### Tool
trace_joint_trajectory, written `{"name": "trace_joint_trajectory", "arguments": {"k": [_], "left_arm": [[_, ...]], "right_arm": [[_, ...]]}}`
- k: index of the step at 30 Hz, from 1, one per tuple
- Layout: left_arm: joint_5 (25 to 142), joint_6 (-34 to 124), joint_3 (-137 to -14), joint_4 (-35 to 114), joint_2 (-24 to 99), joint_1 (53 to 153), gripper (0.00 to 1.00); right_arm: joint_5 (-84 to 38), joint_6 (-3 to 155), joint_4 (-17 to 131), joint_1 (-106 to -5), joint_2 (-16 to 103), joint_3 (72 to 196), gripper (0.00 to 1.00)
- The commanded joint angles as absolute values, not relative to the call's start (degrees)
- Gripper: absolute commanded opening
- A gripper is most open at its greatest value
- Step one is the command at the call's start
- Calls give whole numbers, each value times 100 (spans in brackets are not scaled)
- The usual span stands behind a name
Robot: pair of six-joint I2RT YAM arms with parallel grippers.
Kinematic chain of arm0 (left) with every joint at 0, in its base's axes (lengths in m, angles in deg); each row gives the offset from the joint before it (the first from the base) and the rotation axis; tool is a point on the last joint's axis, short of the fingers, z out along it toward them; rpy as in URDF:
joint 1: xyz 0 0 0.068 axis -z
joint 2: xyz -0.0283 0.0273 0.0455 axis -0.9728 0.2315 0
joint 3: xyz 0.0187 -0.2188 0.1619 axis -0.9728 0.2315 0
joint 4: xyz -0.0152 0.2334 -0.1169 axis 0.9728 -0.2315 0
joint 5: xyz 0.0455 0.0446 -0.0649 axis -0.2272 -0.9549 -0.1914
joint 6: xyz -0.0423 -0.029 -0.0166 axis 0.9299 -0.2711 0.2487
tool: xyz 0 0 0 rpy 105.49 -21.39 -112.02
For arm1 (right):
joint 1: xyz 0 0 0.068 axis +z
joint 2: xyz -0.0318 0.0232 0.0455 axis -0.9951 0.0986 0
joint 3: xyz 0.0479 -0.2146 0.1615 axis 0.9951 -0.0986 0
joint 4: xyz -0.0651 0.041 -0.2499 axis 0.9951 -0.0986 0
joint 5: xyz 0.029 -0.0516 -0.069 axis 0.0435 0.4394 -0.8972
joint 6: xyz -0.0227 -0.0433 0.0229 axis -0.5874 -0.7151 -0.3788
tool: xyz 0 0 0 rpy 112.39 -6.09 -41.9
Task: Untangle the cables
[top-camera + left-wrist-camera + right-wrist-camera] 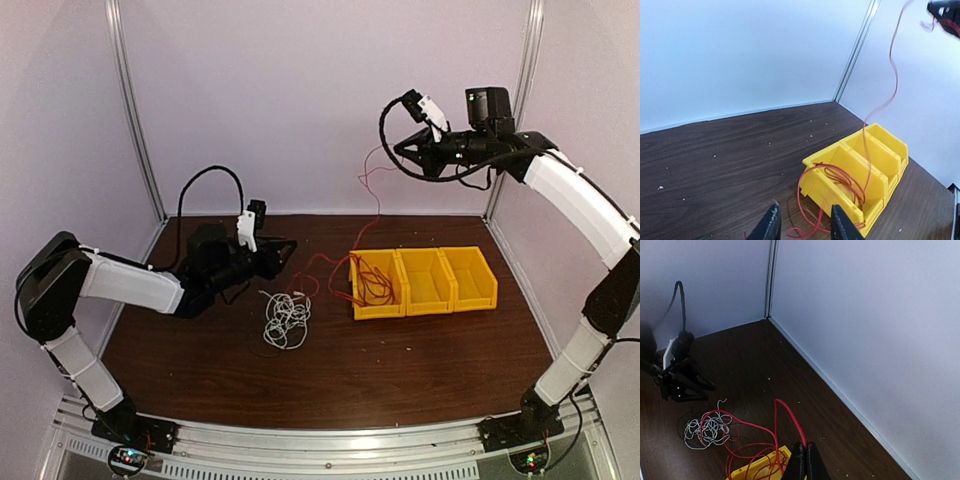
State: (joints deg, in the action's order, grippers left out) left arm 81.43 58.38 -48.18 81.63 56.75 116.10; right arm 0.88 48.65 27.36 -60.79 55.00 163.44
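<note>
Left of the yellow bins [470, 252] and nearer, the white cable [285, 320] lies clumped on the table [400, 370]. Just left of the bins, the left end effector [804, 207] hangs spread and empty. High above them, the right end effector [804, 445] pinches the red cable [374, 284]. Its loops lie in the leftmost bin and run into the clump, so a harder pull could drag that bin or cinch the tangle.

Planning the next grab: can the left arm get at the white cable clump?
Likely yes: the left gripper hovers open just beside the white cable clump, nothing between them, though the red cable trails close by.
</note>
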Motion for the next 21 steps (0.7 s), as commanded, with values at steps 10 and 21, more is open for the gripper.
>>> {"name": "trace_joint_trajectory", "arguments": {"k": [10, 21], "left_arm": [[8418, 5690, -5146, 7605, 5348, 11599, 44], [8251, 5911, -5952, 6981, 6817, 11533, 59]], "right_arm": [[517, 4705, 2424, -5024, 6732, 16332, 0], [583, 4866, 2572, -5010, 6351, 16675, 0]]}}
